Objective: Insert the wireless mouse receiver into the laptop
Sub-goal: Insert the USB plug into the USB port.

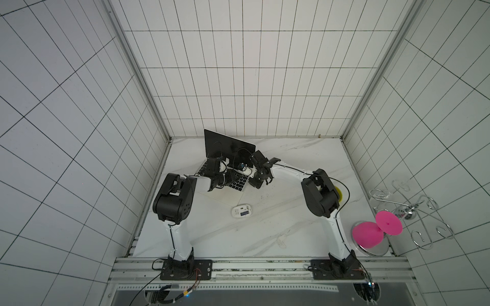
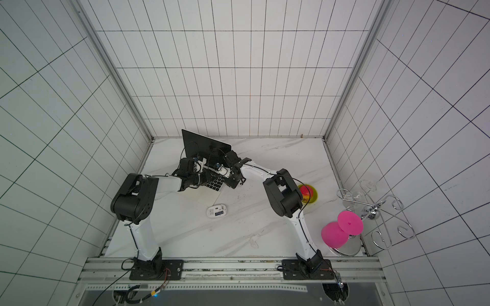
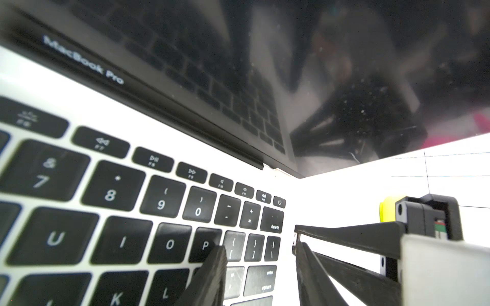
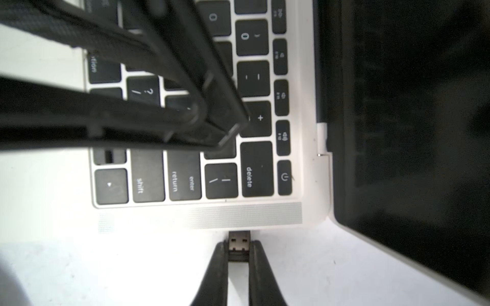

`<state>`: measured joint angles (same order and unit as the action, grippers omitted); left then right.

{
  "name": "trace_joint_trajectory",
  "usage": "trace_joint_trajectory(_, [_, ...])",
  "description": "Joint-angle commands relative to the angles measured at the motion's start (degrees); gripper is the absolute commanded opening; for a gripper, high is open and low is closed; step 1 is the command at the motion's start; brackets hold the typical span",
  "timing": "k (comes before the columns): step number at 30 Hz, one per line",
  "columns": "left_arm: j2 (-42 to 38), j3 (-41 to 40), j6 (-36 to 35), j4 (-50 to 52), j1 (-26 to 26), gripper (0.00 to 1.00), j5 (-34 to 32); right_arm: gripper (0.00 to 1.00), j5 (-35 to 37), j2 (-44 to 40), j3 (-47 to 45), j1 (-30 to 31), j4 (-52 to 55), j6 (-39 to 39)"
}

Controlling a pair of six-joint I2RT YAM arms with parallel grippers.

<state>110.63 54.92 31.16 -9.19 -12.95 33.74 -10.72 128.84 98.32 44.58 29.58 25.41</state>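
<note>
Right tool (image 4: 239,247) pinches the receiver (image 4: 239,242), long axis and plug toward laptop (image 4: 246,214).

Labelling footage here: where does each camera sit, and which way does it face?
Top views: high above, looking down at the table; left arm and right arm show.
Left wrist: on the left arm, facing across the laptop toward its screen; left gripper fingers show.
Right wrist: on the right arm, facing the laptop's edge; right gripper fingers pinch the wireless mouse receiver.
Shared: both wrist views show the delete key.
</note>
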Motion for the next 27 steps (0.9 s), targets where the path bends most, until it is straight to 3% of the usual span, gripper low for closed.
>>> trace_joint_trajectory(1, [4.03,-0.80,-0.39,6.17,-0.63,0.45,-1.40,0.10,-3.24,2.45,-2.26,0.86,-0.90,1.87])
trace_joint_trajectory(27, [5.05,0.10,-0.44,6.99,-0.63,0.43,-0.52,0.10,-2.99,3.02,0.84,1.30,1.18,4.86])
